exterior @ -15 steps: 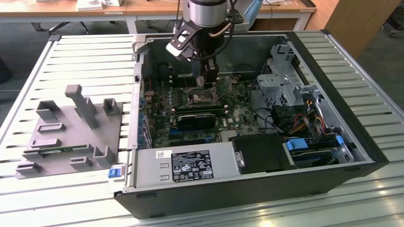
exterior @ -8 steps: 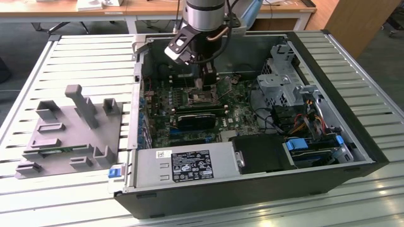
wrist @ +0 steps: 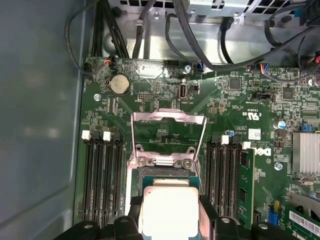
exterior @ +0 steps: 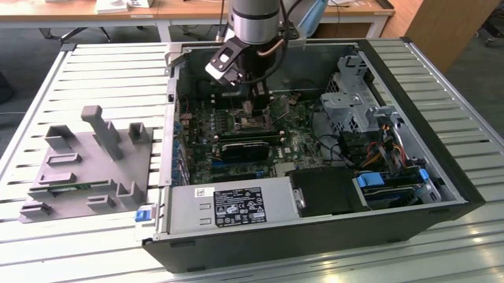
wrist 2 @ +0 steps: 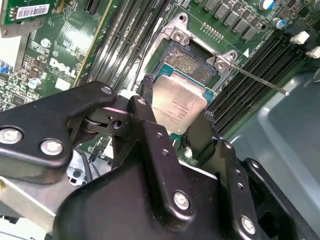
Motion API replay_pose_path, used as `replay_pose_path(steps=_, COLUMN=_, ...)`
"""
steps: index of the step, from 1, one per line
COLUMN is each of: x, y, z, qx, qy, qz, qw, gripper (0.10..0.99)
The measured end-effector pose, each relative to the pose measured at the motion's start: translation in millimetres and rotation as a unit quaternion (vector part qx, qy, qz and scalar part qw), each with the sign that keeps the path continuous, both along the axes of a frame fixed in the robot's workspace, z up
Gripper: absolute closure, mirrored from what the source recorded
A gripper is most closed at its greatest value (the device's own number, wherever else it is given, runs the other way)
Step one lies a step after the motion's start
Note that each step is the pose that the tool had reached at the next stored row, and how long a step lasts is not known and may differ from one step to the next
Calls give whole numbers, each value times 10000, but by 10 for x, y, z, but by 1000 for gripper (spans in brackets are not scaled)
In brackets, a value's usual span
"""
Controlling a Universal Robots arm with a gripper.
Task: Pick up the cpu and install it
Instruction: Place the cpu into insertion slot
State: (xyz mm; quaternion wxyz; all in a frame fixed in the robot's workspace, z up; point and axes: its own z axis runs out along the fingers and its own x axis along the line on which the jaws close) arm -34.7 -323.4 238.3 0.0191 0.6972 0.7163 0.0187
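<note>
Black jointed fingers (wrist 2: 150,135) of the tool (wrist 2: 176,117) sit nearest the lens in the second wrist view. They are closed from two opposite sides on the flat square cpu (wrist 2: 181,100), whose shiny silver-grey metal top faces up. Holding it by the edges probably keeps the top and the underside free and lets the chip go down flat.

On the green motherboard (wrist: 240,100), the hinged silver metal retention frame (wrist: 167,132) stands swung open. The thin metal lever (wrist 2: 260,80) lies released to one side, so the black square socket (wrist 2: 192,60) is exposed to receive the chip.

The cpu lies between the fingertips, over the near part of the socket, with the far part uncovered. Whether it already rests on the socket or hangs just above it, I cannot tell.

In the exterior view the tool (exterior: 256,109) reaches down into the open black computer case (exterior: 315,236). The case lies on the pale slatted tabletop (exterior: 79,65). A grey plastic fixture (exterior: 87,159) stands well apart at the exterior view's left.
</note>
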Motion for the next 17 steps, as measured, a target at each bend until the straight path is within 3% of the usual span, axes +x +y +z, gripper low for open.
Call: replay_pose_path(steps=17, x=-1, y=0, z=-76, qx=0, qy=0, qz=0, qw=10000, gripper=557)
